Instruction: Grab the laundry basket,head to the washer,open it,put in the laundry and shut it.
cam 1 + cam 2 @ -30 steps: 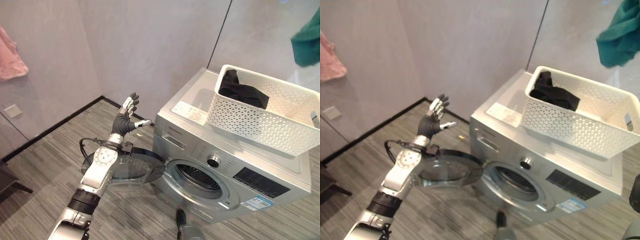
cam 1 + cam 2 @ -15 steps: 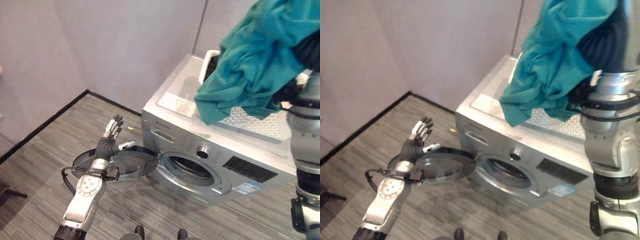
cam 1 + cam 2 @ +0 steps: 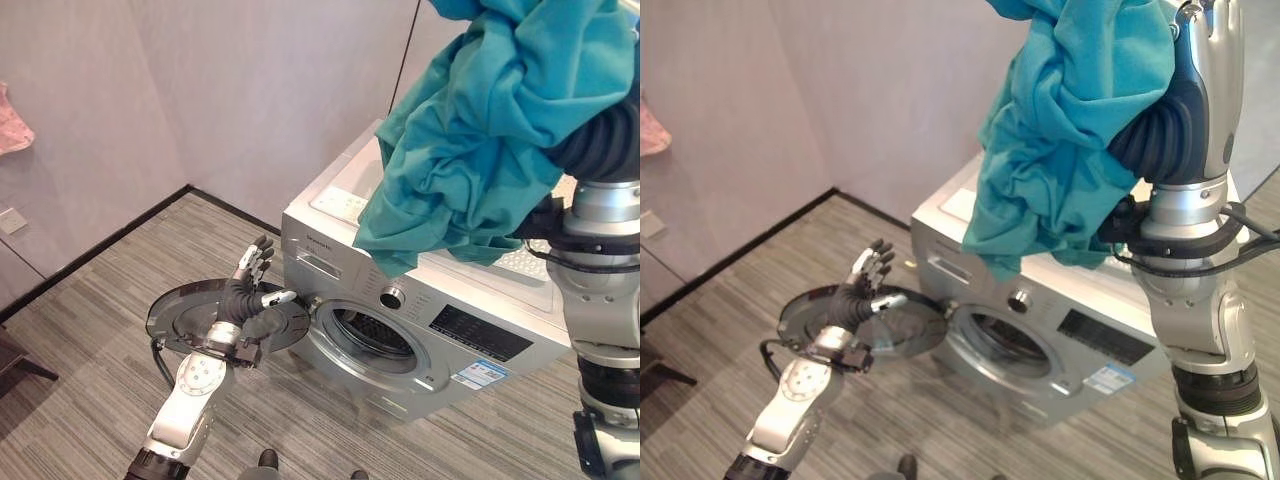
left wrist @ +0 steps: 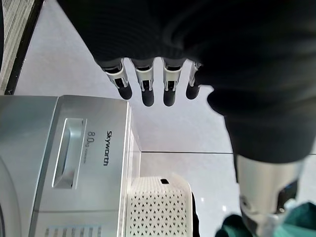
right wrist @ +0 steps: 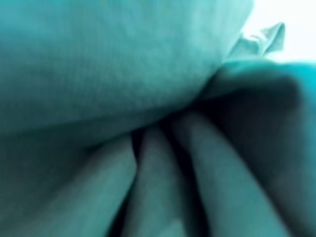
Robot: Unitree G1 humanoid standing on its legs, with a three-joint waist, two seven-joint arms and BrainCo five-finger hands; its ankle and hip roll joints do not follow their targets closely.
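Laundry held high above the open washer.
Right hand (image 3: 1208, 60) is raised with a teal garment (image 3: 480, 140) draped over it and hanging in front of the washer (image 3: 420, 330); its fingers are clenched on the cloth. Left hand (image 3: 250, 290) hovers just beside the swung-open round door (image 3: 195, 312), fingers (image 4: 148, 89) straight and released. White laundry basket (image 4: 158, 207) sits on top of the washer.

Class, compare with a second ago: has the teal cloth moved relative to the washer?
Yes. The teal cloth, then off past the washer's far right corner, now hangs over its top, nearer the open door.
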